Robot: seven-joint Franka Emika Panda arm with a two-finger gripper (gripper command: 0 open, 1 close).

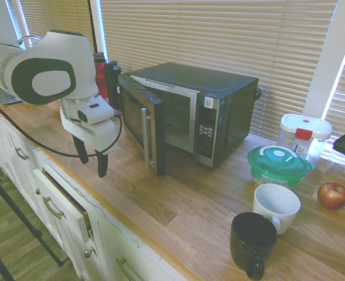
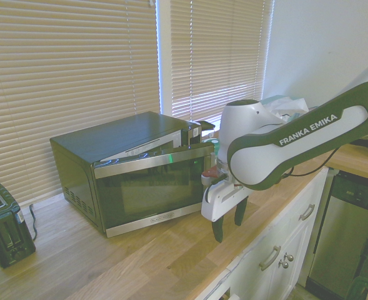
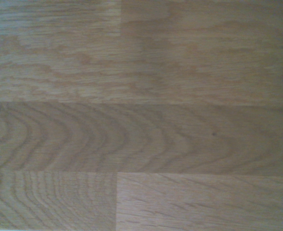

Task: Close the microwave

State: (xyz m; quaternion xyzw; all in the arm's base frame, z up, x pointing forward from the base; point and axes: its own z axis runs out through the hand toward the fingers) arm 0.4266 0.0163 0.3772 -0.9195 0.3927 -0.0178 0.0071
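The black microwave (image 1: 219,88) stands on the wooden countertop with its dark glass door (image 1: 138,111) swung open toward the counter's front edge; the vertical silver handle (image 1: 147,139) is at the door's free end. In the second exterior view the microwave (image 2: 118,140) shows its door (image 2: 149,190) ajar. My gripper (image 1: 91,161) hangs just above the counter, in front of the open door and apart from it. It is open, with nothing between its fingers. The gripper (image 2: 228,226) sits close to the door's free edge. The wrist view holds only countertop wood (image 3: 141,115).
Right of the microwave stand a green-lidded container (image 1: 276,164), a white container (image 1: 304,134), a white mug (image 1: 276,205), a black mug (image 1: 253,240) and an apple (image 1: 332,195). Red bottles (image 1: 101,73) stand behind the door. A black toaster (image 2: 5,231) sits beyond the microwave. A drawer (image 1: 64,205) is slightly open.
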